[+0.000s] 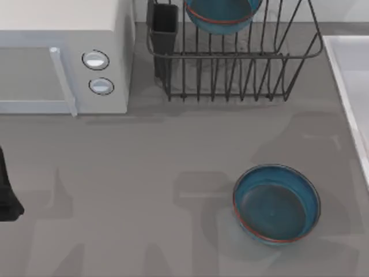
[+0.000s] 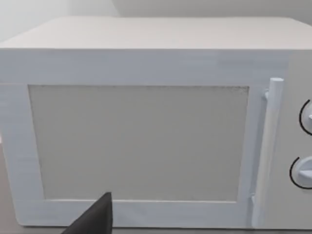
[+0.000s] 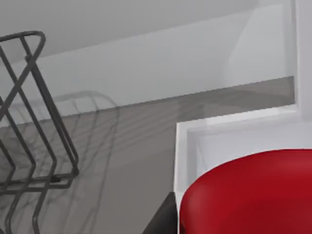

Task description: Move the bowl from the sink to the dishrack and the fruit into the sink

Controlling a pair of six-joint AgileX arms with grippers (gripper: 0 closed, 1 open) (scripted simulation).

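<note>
Fruit: a glossy, bright-red rounded fruit (image 3: 248,195) looms close in the right wrist view, in front of the corner of the white, straight-edged sink (image 3: 185,127); whether it is held, and how the right pincer stands, cannot be told. A dark wedge just beside the fruit may be part of that pincer.

A round teal-blue glazed bowl (image 1: 277,203) with a thin orange-red rim line rests upright on the grey counter (image 1: 144,150), toward the right in the top view, well apart from the sink's raised pale rim (image 1: 346,86) at the right edge. A second teal-blue bowl (image 1: 222,14) of like colouring stands upright in the dark metal wire dishrack (image 1: 242,75), at the far side of the counter. A black rectangular cutlery cup (image 1: 164,29) occupies the rack's left corner. The right wrist view gives one end of the same dishrack (image 3: 29,122), its thin bars casting shadows on the counter between rack and sink.

A white boxy microwave (image 1: 63,57) with two round knobs (image 1: 96,60) and an upright bar handle sits left of the rack. The left wrist view faces its pale door panel (image 2: 136,141) head-on. A dark fingertip (image 2: 97,217) of the left pincer intrudes there; spread or pressed together cannot be told. The left arm (image 1: 7,190) is at the counter's left edge.
</note>
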